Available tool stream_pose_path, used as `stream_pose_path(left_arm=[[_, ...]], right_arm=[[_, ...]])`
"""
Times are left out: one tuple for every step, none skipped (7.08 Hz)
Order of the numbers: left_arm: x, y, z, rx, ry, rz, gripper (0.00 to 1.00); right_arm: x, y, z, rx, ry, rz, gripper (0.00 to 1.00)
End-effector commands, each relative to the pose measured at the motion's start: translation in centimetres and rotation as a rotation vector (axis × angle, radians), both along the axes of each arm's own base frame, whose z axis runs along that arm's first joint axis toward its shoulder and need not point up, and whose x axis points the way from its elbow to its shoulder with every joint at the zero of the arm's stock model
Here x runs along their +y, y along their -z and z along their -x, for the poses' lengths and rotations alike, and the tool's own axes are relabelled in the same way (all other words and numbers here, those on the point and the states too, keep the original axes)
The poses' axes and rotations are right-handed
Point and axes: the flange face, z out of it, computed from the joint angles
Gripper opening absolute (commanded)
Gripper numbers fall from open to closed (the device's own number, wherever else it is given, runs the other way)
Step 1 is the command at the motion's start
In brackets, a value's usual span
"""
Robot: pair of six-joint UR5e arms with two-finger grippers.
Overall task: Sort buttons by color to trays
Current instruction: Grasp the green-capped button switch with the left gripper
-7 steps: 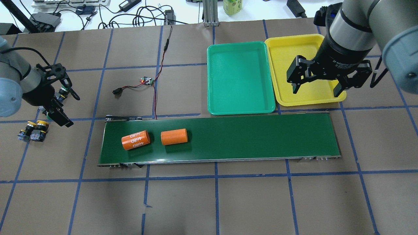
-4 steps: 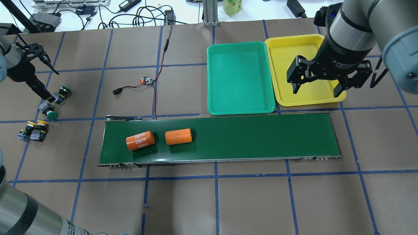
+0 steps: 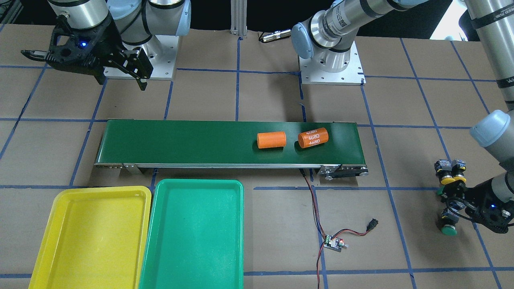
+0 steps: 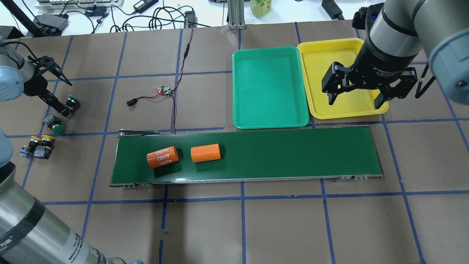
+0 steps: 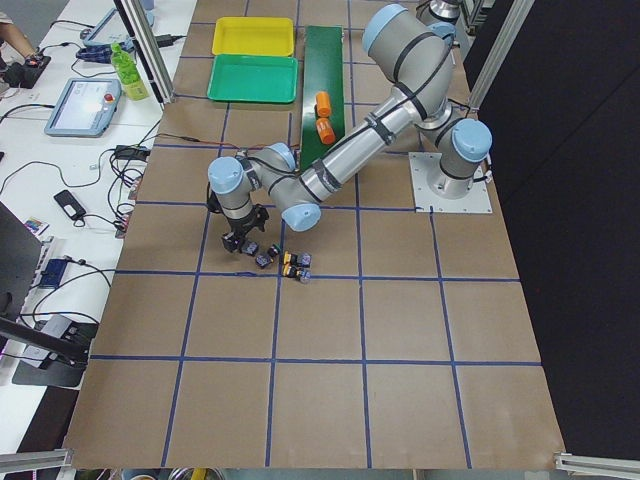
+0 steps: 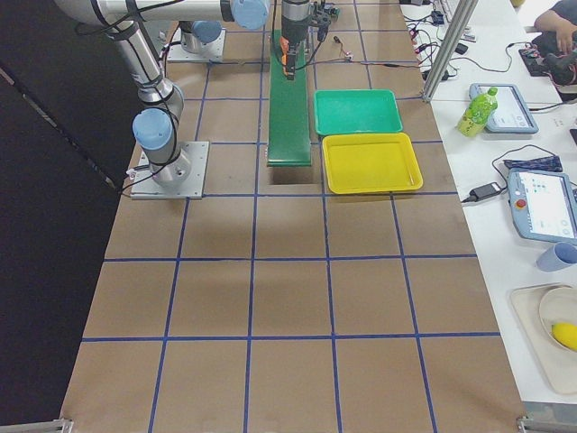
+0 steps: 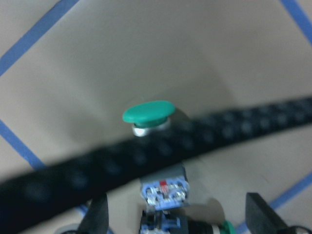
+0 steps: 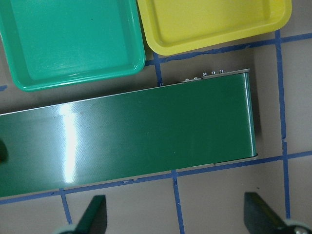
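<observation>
Two green buttons (image 4: 73, 101) (image 4: 57, 127) and two yellow buttons (image 4: 40, 140) lie on the table at the far left. My left gripper (image 4: 66, 98) is open and low around the far green button, one finger touching or next to it. The left wrist view shows that green cap (image 7: 147, 112) ahead, between the spread fingers. My right gripper (image 4: 357, 97) is open and empty high above the right part of the conveyor belt. The green tray (image 4: 269, 88) lies beside the yellow tray. Both trays are empty.
A dark-green conveyor belt (image 4: 285, 154) carries two orange cylinders (image 4: 162, 157) (image 4: 205, 153) near its left end. A small circuit board (image 4: 165, 90) with red and black wires lies behind it. A black cable (image 7: 204, 141) crosses the left wrist view.
My left gripper swung down and sideways to the green buttons, then settled with a finger by the far green one. Both orange cylinders moved right along the belt. The right arm stayed still.
</observation>
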Motion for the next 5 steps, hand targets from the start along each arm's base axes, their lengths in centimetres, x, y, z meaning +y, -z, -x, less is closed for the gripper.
stream_pose_path(left_arm=[[-0.3, 1.7, -0.2, 0.008, -0.003, -0.010, 0.42], [-0.5, 1.0, -0.4, 0.000, -0.009, -0.001, 0.00], [-0.3, -0.4, 1.0, 0.000, -0.009, 0.012, 0.00], [0.0, -2.5, 3.2, -0.010, 0.016, 0.021, 0.00], [0.8, -4.4, 4.2, -0.021, 0.030, 0.034, 0.00]], right_arm=[[0.0, 0.0, 0.0, 0.001, 0.000, 0.000, 1.00], [0.0, 0.0, 0.0, 0.001, 0.000, 0.000, 1.00], [0.0, 0.0, 0.0, 0.001, 0.000, 0.000, 1.00], [0.0, 0.0, 0.0, -0.001, 0.000, 0.000, 1.00], [0.0, 0.0, 0.0, 0.001, 0.000, 0.000, 1.00]])
